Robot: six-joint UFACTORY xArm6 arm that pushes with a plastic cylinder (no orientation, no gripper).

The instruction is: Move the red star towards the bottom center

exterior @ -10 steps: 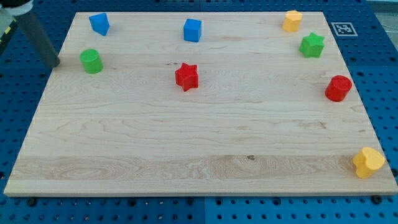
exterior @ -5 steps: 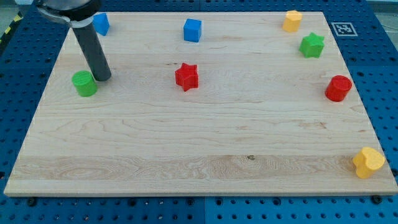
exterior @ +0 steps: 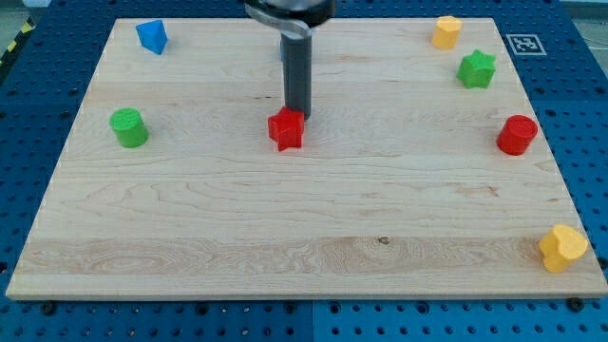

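While touching the red star (exterior: 285, 129) from the view's top: my tip (exterior: 299, 115)
No claw fitted, only a rod; green cylinder (exterior: 127, 127) well apart at the view's left

My tip (exterior: 298, 115) touching red star (exterior: 286, 129) from view's top, mid-board; green cylinder (exterior: 127, 127) far left.

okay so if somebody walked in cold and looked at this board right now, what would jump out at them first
Most likely the dark rod coming down from the view's top, with my tip right at the upper edge of the red star near the middle of the wooden board. Next, the bright blocks scattered round the edges: a green cylinder at the view's left, and a red cylinder and green star at the right.
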